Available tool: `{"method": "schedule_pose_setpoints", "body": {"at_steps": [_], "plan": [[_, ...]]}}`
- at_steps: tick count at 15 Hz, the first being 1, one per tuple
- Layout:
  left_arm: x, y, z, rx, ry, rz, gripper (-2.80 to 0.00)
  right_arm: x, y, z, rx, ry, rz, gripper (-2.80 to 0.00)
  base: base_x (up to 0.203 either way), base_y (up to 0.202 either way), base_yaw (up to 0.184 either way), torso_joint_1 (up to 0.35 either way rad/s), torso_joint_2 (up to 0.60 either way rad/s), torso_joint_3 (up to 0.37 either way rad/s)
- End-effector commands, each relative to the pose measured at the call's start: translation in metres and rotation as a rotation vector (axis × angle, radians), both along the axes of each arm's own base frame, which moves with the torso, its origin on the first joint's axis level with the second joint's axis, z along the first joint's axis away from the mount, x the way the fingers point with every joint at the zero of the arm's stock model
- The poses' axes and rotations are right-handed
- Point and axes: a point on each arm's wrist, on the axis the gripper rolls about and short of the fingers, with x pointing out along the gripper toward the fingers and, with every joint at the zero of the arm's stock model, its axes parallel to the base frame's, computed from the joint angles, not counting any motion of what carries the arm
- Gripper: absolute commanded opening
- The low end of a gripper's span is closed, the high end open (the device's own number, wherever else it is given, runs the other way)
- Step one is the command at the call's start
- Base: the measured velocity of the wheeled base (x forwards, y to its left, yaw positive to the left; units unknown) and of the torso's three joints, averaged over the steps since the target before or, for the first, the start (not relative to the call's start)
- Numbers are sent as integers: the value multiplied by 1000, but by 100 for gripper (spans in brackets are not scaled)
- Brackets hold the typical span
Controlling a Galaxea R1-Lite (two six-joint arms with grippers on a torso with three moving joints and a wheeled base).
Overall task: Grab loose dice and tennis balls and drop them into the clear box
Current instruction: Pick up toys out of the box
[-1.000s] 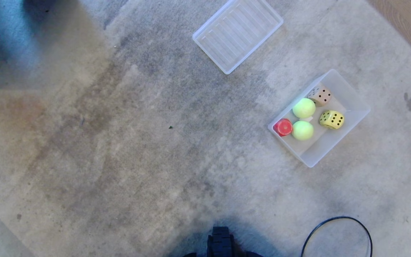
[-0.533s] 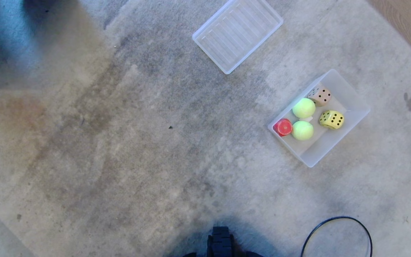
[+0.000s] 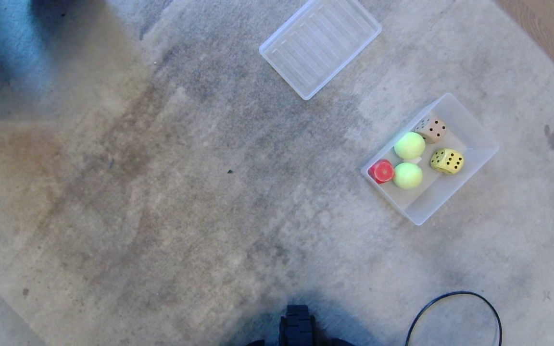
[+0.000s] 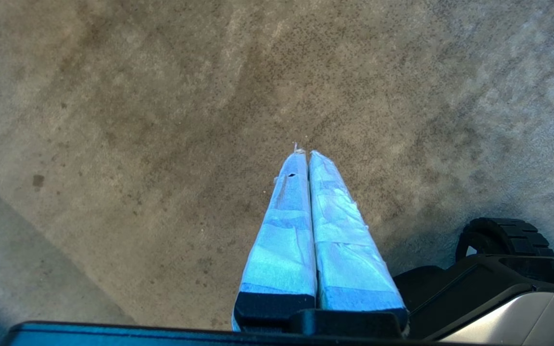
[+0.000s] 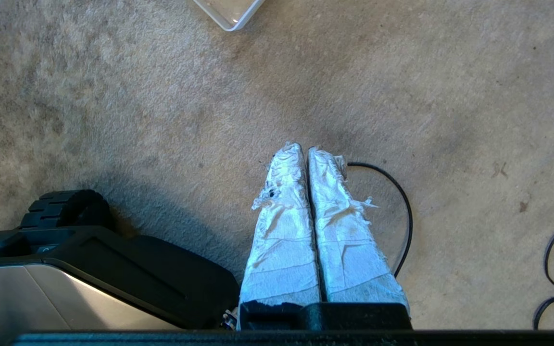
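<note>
No text, brand or numeral can be read anywhere. The only signs are pips: black ones on the yellow die (image 3: 446,161) and dark ones on the beige die (image 3: 431,129), both inside the clear box (image 3: 474,129).

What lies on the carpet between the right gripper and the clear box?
Nothing visible does. Bare carpet runs from the shut right gripper to the clear box; the black cable loops beside the fingertips, away from the box. The lid lies apart.
</note>
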Motion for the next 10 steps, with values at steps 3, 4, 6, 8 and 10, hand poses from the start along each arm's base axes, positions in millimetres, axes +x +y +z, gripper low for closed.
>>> {"method": "schedule_pose_setpoints", "body": {"at_steps": [3,4,6,8,10], "plan": [[0,0,0,-9,0,6,-280,0,0,0,0,5,0,-280,0,0,0,1,0,13],[0,0,0,-35,1,21,-280,0,0,0,1,5,0,-280,0,0,0,2,2,115],[0,1,0,-60,1,31,-280,0,0,0,1,5,0,-280,0,0,0,1,0,179],[0,1,0,-51,1,27,-280,0,0,0,1,5,0,-280,0,0,0,2,3,201],[0,1,0,-38,1,25,-280,0,0,0,1,5,0,-280,0,0,0,3,4,200]]}}
